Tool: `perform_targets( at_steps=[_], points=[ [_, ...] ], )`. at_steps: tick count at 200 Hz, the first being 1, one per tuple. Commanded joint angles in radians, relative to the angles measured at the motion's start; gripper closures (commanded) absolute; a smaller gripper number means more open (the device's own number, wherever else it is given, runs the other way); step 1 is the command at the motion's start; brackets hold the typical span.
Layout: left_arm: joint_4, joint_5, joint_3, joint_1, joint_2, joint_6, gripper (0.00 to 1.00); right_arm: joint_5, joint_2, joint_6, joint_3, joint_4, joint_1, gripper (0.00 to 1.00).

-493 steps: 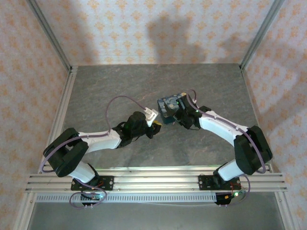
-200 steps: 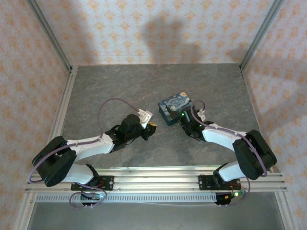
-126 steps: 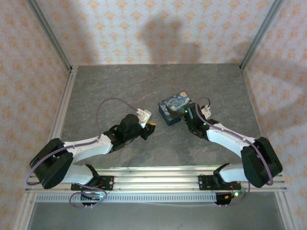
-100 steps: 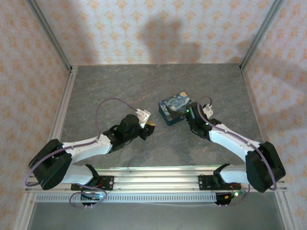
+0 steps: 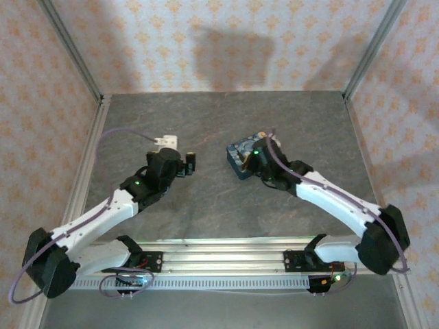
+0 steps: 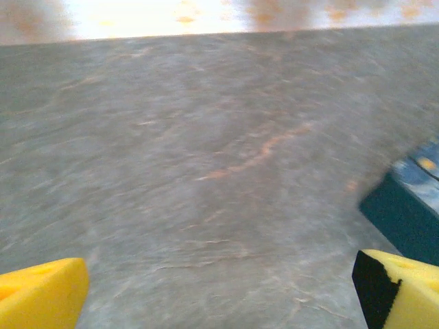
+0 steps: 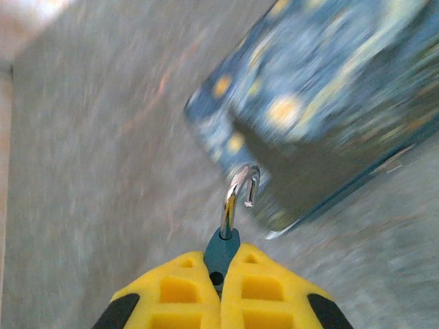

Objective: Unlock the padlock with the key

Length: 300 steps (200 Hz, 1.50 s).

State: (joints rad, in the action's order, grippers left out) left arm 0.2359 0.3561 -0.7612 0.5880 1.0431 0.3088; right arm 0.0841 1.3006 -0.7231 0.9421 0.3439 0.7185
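Note:
In the right wrist view the padlock (image 7: 223, 248) is a tiny blue body pinched between yellow fingers (image 7: 271, 291). Its thin metal shackle (image 7: 236, 195) stands swung open, the free end out of the body. My right gripper (image 7: 221, 274) is shut on it, just in front of the tin. From above, my right gripper (image 5: 256, 160) sits at the tin's near side. My left gripper (image 5: 186, 163) is left of the tin and apart from it. In the left wrist view my left gripper (image 6: 219, 295) is wide open over bare table. The key is out of view.
The Starry-Night-print tin box (image 5: 241, 152) lies on the grey stone table (image 5: 206, 123) between the two grippers; its corner (image 6: 405, 212) is at the right of the left wrist view. Metal frame posts and patterned walls border the table.
My left arm has swung back and to the left, away from the tin, ending with its gripper open. My right gripper has shifted slightly left along the tin with the padlock.

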Motion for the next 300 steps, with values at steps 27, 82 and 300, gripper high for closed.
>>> perform_targets(
  at_steps=[27, 82, 300],
  points=[
    [0.311, 0.136, -0.006, -0.078, -0.172, 0.162, 0.00, 0.214, 0.353, 0.071, 0.141, -0.188, 0.189, 1.00],
    [0.462, 0.115, 0.039, -0.090, -0.277, 0.219, 0.00, 0.382, 0.682, 0.036, 0.361, -0.273, 0.239, 0.98],
    [-0.170, -0.060, -0.068, -0.357, 0.086, -0.395, 0.00, -0.540, -0.251, 0.664, -0.209, -0.170, -0.508, 0.00]
  ],
)
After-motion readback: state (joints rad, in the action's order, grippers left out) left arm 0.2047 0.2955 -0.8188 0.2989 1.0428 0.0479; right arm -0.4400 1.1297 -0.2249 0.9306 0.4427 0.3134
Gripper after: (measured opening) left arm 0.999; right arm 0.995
